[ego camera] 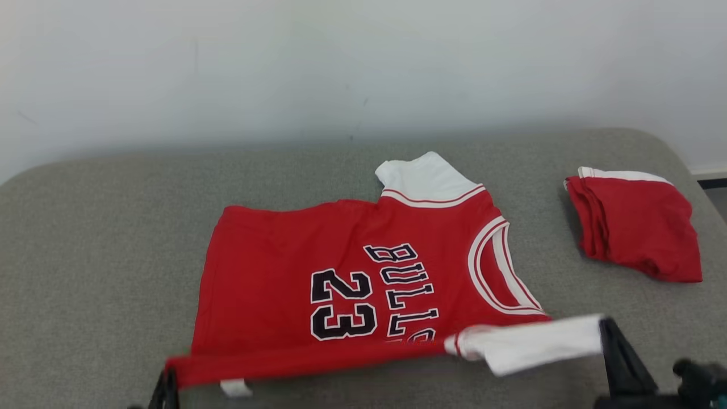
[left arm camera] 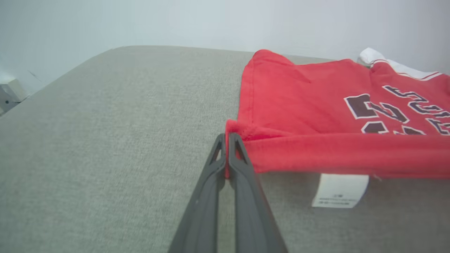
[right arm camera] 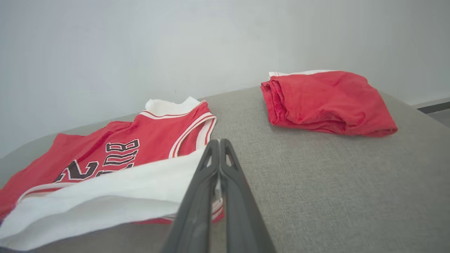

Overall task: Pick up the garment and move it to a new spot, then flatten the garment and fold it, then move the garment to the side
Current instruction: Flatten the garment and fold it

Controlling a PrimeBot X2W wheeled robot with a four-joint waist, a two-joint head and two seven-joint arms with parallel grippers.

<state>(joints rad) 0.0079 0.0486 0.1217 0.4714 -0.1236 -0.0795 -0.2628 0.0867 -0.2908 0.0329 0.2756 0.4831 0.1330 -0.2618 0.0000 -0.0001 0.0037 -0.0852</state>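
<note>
Both left end effector and right end effector pinch jersey, seemingly lifted.

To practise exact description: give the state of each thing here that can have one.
jersey: spread out, print up, near edge lifted at both ends.
second red garment: folded, apart from the jersey.
left tool: shut on jersey's red corner.
right tool: shut on its white sleeve.

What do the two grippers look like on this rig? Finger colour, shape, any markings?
Both match. The left gripper and right gripper each have two long, matte dark-grey fingers that taper from a broad base to a narrow tip, with a small triangular cut-out just below each tip. Surfaces look plain. The head view shows black hardware behind the right one.
</note>
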